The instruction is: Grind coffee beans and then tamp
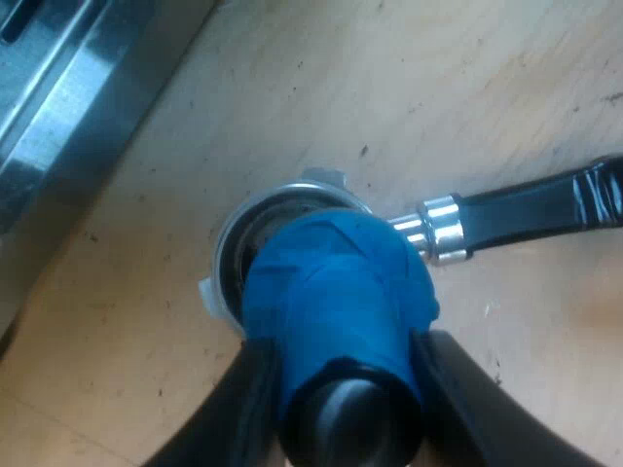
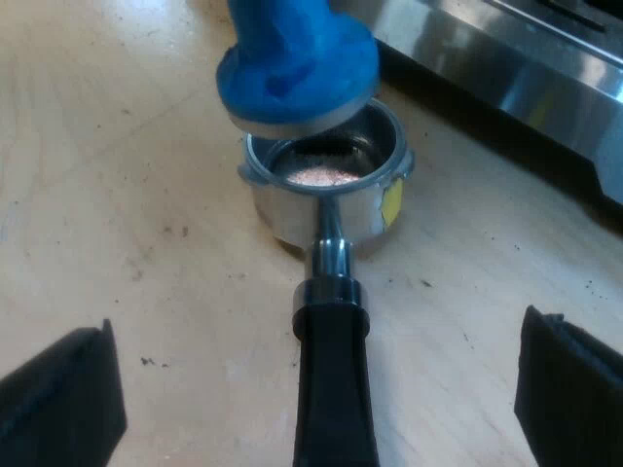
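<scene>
My left gripper (image 1: 341, 365) is shut on the blue tamper (image 1: 336, 282), its black fingers (image 1: 248, 389) pressed to both sides of the taped body. The tamper (image 2: 297, 63) hangs tilted just over the rim of the metal holder (image 2: 326, 180), which stands on the wooden table. Ground coffee (image 2: 321, 176) lies in the holder's basket. The holder's basket rim (image 1: 234, 229) peeks out from under the tamper, and its dark handle (image 1: 535, 209) lies flat on the wood. My right gripper (image 2: 316, 409) is open, its fingers (image 2: 63, 399) apart on either side of the handle (image 2: 331, 370), not touching it.
The espresso machine's steel base (image 2: 506, 73) runs close behind the holder, and its metal edge (image 1: 68, 126) lies near the tamper. The light wooden table (image 2: 117, 195) carries a few dark specks of coffee.
</scene>
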### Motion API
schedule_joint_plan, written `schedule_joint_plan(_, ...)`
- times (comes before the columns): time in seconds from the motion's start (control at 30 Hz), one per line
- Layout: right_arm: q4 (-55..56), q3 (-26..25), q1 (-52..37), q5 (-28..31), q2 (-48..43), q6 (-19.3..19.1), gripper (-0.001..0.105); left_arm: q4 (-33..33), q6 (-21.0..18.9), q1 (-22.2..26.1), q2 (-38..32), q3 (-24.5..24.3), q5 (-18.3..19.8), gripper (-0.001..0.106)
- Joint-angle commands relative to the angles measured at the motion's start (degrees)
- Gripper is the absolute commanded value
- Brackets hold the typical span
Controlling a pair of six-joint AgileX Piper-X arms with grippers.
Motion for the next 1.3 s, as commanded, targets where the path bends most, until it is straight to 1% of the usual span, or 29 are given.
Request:
schedule_joint_plan(0.03,-0.32,0.08,-0.27,-0.03,0.06,-0.37,0.082,-0.87,-0.63,-0.23,0.52,-0.48,-1.18,0.0)
schedule_joint_plan(0.8,-0.32,0.08,-0.27,-0.03,0.06,-0.21,0.082,-2.84,-0.63,-0.23,6.96,-0.48,-1.18,0.0)
schedule_joint_plan(1.07,-0.32,0.08,-0.27,-0.03,0.06,-0.21,0.082,-1.42,-0.63,-0.23,12.28,-0.48,-1.18,0.0)
schedule_joint_plan(1.3,-0.32,0.08,-0.27,-0.03,0.06,-0.21,0.082,-0.76,-0.17,-0.23,11.44,-0.48,-1.18,0.0)
